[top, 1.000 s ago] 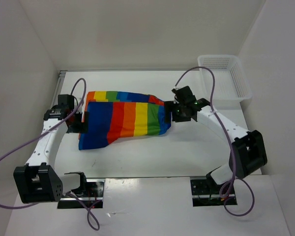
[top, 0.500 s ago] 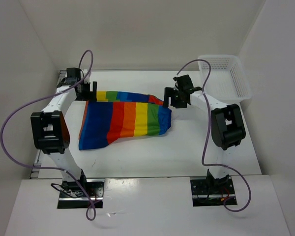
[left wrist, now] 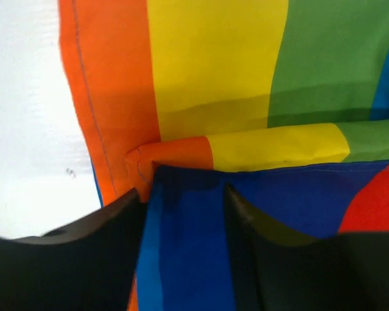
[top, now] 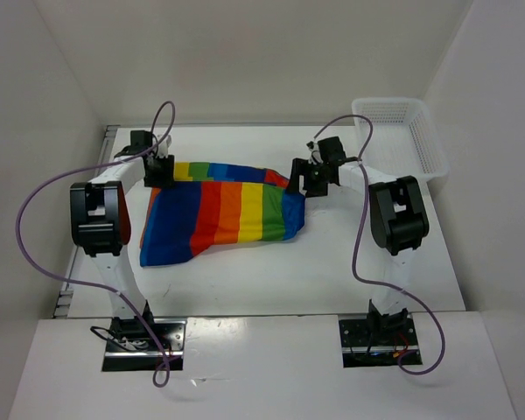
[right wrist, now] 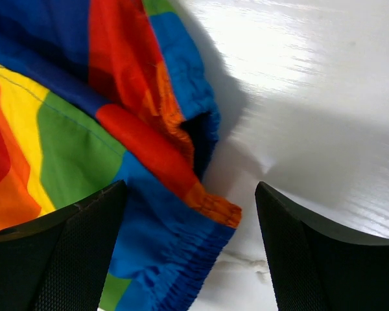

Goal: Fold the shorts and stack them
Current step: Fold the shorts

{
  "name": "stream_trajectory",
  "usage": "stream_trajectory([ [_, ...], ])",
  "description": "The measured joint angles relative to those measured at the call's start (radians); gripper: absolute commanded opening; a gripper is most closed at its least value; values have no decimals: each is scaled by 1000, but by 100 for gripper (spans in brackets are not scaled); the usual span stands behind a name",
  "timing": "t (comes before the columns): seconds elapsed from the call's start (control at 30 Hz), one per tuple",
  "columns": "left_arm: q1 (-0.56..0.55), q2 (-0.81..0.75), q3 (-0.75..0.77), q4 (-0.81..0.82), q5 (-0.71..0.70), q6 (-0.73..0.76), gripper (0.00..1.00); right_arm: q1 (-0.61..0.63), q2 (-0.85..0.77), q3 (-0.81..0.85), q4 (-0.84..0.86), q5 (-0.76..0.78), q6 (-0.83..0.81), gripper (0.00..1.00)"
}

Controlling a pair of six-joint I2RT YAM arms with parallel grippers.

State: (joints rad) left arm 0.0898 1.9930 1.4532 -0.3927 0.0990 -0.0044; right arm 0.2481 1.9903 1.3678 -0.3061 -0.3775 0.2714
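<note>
Shorts [top: 223, 214] lie mid-table, one layer folded over, a far strip showing. Within the last second both arms swung from the side edges to the far corners. Left gripper [top: 160, 169] is part-open astride blue cloth; right gripper [top: 304, 179] is wide over the waistband. Neither pinches, so probably the next fold is being set up. White table [top: 332, 262], white walls, basket [top: 402, 131] far right.

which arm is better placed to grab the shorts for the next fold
Left, probably. The left gripper straddles a blue fold of the shorts with a narrow gap, so it need only close. The right gripper is open wider over the waistband corner, so it has farther to close.
</note>
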Motion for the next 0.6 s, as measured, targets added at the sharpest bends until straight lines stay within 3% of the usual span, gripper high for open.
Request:
stream_trajectory([
  [0.03,0,7,0,8,8,1,49,-6,12,0,0,-9,0,85],
  [0.07,0,14,3,11,16,1,34,-12,19,0,-1,-16,0,85],
  [0.17,0,26,23,18,39,0,18,-24,32,0,-2,-33,0,80],
  [0.27,0,26,42,33,53,0,1,-29,33,0,-3,-49,0,68],
  [0.3,0,26,42,42,57,0,0,-29,33,0,-5,-53,0,62],
  [0.33,0,26,42,46,60,0,0,-29,33,0,-7,-57,-3,47],
  [0.43,0,25,42,50,63,1,0,-28,33,0,-8,-69,-10,17],
  [0.53,0,23,42,49,64,0,0,-28,32,0,-14,-93,-14,0],
  [0.6,-1,17,42,40,64,0,0,-31,32,0,-23,-100,-19,0],
])
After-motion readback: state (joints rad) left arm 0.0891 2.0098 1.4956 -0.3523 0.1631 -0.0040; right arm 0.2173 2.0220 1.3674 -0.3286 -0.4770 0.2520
